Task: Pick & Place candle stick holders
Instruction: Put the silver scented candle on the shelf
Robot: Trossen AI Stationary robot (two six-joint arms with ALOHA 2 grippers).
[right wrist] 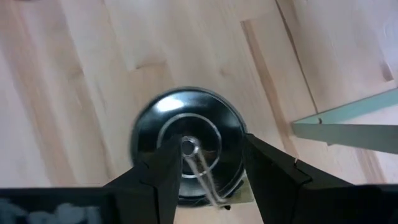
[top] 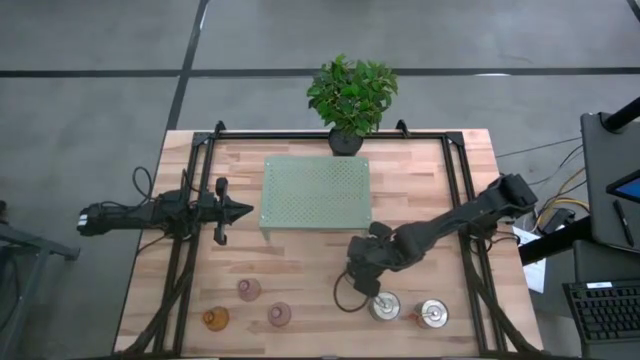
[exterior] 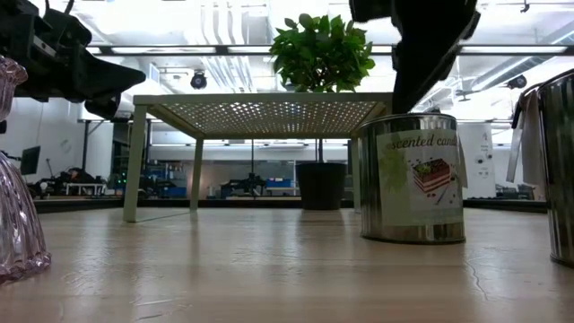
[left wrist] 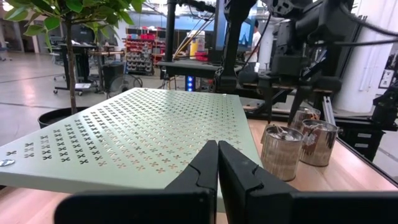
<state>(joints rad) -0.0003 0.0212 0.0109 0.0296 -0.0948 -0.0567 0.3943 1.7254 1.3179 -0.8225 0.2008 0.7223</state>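
Right gripper (right wrist: pixel 208 165) hangs directly over a silver holder (right wrist: pixel 186 140), and only its own wrist camera shows how: the two dark fingers (right wrist: pixel 165 171) stand partly open above the shiny round top, not visibly pressing on it. A corner of the pale green perforated stand (right wrist: pixel 348 127) shows at the edge of that picture.

From overhead, the same gripper (top: pixel 368 285) sits just in front of the stand (top: pixel 316 192), on the side away from the plant (top: pixel 350 95), with the silver holder (top: pixel 385 306) partly under it and a second silver holder (top: pixel 432 315) just beside that one. Only two silver ones can be made out here. The three glass holders lie further along the front of the stand toward the left arm: a pinkish one (top: pixel 249 289), another pinkish one (top: pixel 280 314), and an amber one (top: pixel 215 319).

The table-level camera adds what the others cannot: the tin under the gripper carries a printed label (exterior: pixel 421 170), and a pink glass holder (exterior: pixel 13 193) looms at the frame's near edge.

Left gripper (left wrist: pixel 217 165) waits beside the stand's edge, clear of the table, fingers pressed together on nothing. Its camera looks across the stand's top to the three silver holders (left wrist: pixel 283 149) beyond.
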